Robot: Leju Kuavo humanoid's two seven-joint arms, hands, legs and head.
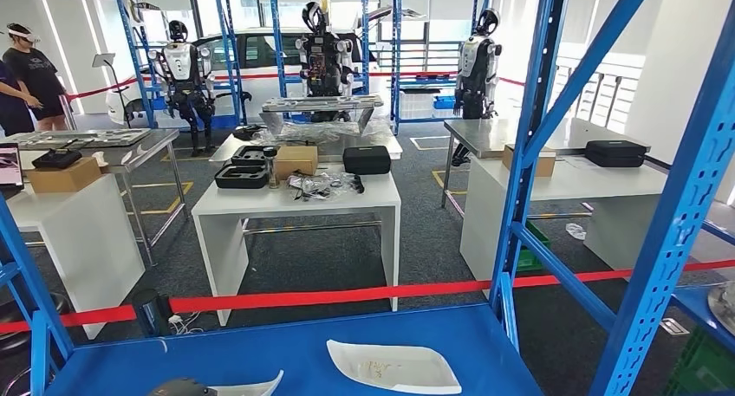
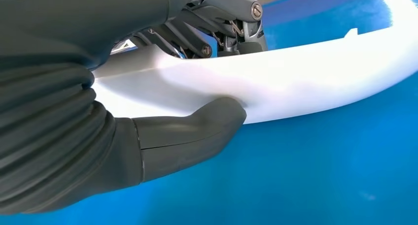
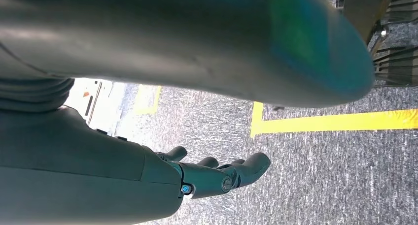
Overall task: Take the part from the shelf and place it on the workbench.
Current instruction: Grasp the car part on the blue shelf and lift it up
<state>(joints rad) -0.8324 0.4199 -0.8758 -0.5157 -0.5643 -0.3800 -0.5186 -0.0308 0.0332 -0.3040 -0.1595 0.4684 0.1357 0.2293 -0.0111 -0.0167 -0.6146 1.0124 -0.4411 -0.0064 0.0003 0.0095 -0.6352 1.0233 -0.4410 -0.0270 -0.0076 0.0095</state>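
The hall is bright with even daylight from the far windows [image 1: 607,93], which are overexposed, while the white part [image 2: 305,82] glares and blurs at its far end, and the right wrist view is dim, with a blurred thumb [image 3: 276,48].

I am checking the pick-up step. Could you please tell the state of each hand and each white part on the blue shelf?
left hand: grips a white part, thumb under its edge, fingers on top.
held white part: in the left hand, close over the blue shelf; contact with the shelf cannot be told.
second white part: lies flat on the shelf, untouched.
right hand: holds nothing, fingers loosely extended, hanging over the grey floor.
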